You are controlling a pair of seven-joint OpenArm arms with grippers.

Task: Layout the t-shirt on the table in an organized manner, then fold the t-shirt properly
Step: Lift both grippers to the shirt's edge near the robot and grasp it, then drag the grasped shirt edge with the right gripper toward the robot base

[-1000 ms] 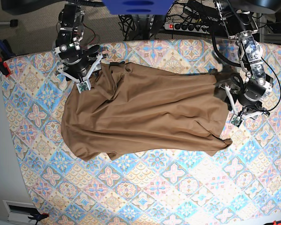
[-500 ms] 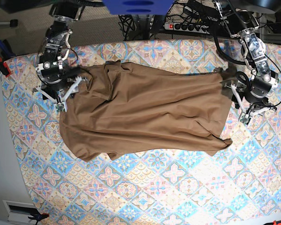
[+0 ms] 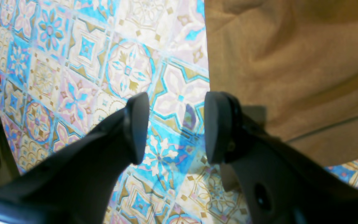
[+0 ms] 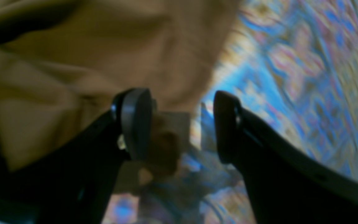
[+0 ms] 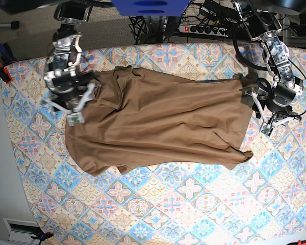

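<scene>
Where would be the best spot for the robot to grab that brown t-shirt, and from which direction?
Probably by its side edges, one arm each. The t-shirt lies spread but wrinkled on the table. The open left gripper hangs beside one straight edge and the open right gripper hangs at the opposite edge; coming down from above and pinching each edge looks easiest.

A brown t-shirt lies on a table top with a colourful tile pattern.
</scene>
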